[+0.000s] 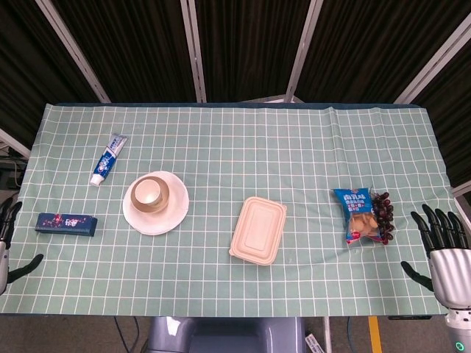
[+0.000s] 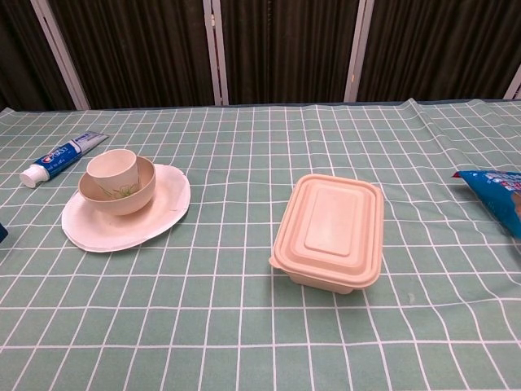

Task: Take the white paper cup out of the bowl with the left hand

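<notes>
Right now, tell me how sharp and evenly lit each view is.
Head view: sharp and evenly lit, faint shadows, the left hand cropped at the frame edge. Chest view: the cup and bowl are crisp with soft shadows; mild glare on the lidded box; the dark backdrop shows its vertical folds.

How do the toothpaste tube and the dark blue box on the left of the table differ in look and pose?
The toothpaste tube is mostly blue with white print and lies at a slant; the dark blue box is dark and lies nearly level across the head view. The tube sits beyond the plate; the box lies nearer the robot, close to the left hand. Both lie flat and untouched on the checked cloth.
</notes>
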Motion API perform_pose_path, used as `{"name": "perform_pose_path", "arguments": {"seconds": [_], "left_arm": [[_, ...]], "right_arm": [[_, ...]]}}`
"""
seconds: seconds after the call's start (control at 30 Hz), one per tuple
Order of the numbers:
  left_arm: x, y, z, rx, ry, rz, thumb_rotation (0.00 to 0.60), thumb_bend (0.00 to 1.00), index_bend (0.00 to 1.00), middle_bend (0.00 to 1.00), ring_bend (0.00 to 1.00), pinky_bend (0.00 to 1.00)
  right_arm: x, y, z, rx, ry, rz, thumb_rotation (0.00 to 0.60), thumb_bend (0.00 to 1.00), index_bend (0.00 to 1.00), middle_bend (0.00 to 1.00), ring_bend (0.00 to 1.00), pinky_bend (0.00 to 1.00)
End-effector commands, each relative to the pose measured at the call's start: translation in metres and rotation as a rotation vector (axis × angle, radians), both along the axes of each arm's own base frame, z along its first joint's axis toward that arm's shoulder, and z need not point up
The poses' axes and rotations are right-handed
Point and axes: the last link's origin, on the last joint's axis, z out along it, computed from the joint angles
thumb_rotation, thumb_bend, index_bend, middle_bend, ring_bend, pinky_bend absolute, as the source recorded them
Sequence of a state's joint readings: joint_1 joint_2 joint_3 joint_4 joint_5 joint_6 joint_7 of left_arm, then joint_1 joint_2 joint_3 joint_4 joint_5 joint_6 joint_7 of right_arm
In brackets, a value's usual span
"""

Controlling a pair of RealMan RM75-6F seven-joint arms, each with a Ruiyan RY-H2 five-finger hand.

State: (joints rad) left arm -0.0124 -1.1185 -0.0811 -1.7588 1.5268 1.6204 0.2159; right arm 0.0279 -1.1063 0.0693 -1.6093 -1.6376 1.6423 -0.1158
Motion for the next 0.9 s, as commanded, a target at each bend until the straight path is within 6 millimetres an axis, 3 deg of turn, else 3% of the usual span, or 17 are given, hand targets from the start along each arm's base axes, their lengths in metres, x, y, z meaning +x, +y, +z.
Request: {"name": "perform_pose_path", "arguments": {"seconds": [0.03,0.2,0.37,0.57,0.9], "left_arm": [[0.003,0.008,-0.005,-0.015,0.003,-0.008,0.600,0.00,0.09,0.00,0.00,0.00],[0.014,0.034,-0.020,-0.048,0.007,-0.051,0.600,0.01,0.25,0.00,0.00,0.00],[0.028,0.067,-0.037,-0.097,0.024,-0.085,0.600,0.08,0.37,0.00,0.00,0.00],[0.047,0.111,-0.068,-0.171,0.067,-0.093,0.600,0.12,0.41,0.00,0.00,0.00],[0.065,0.150,-0.104,-0.246,0.093,-0.077,0.600,0.17,0.47,0.00,0.00,0.00]], "right_arm": [[-0.001,0.000,0.000,0.002,0.001,-0.004,0.600,0.04,0.07,0.00,0.00,0.00],[0.000,0.000,0.003,-0.006,-0.012,0.001,0.600,0.04,0.07,0.00,0.00,0.00],[0.001,0.000,0.004,-0.008,-0.020,0.002,0.600,0.04,0.07,0.00,0.00,0.00],[0.000,0.000,0.007,-0.008,-0.033,0.000,0.600,0.04,0.07,0.00,0.00,0.00],[-0.001,0.000,0.010,-0.006,-0.052,0.000,0.600,0.04,0.07,0.00,0.00,0.00]]}}
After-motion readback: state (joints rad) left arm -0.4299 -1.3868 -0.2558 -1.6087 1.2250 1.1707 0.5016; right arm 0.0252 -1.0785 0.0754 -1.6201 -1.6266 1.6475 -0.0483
